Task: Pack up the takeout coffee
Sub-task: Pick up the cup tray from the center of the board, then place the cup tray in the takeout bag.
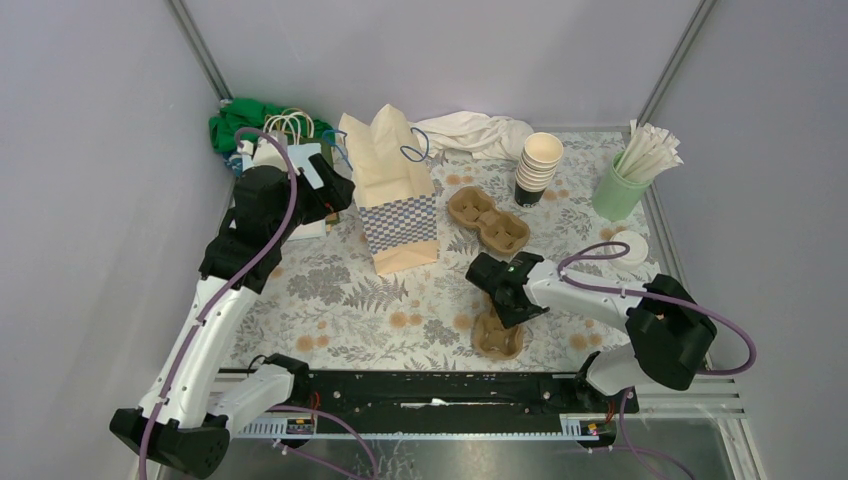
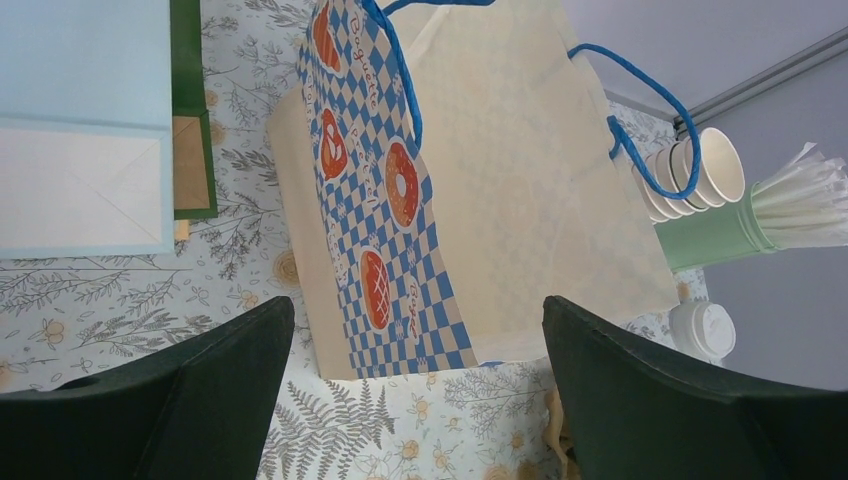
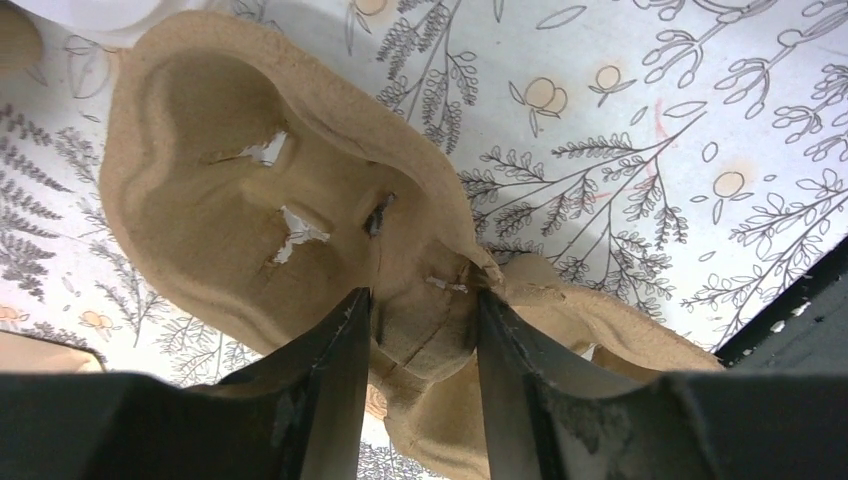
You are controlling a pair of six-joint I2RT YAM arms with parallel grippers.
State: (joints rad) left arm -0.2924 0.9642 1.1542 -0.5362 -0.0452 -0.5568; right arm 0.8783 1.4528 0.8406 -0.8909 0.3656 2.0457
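- Between the fingers of the right pincer (image 3: 420, 310) sits the narrow middle of a brown moulded-pulp cup carrier (image 3: 240, 200). The jaws are half closed and press it from both sides.
- Just beyond lies a second pulp carrier (image 1: 488, 220).
- Farther back, well apart from that pincer, a stack of cream paper cups (image 1: 538, 165) stands upright.
- Round white plastic lids (image 1: 630, 247) lie to its right.
- Spread wide and holding nothing, the left pincer (image 2: 415, 400) hovers by a blue-checked paper bag (image 2: 400, 200).

Near carrier (image 1: 497, 341) lies before far carrier (image 1: 488, 220), cup stack (image 1: 538, 165) behind both.
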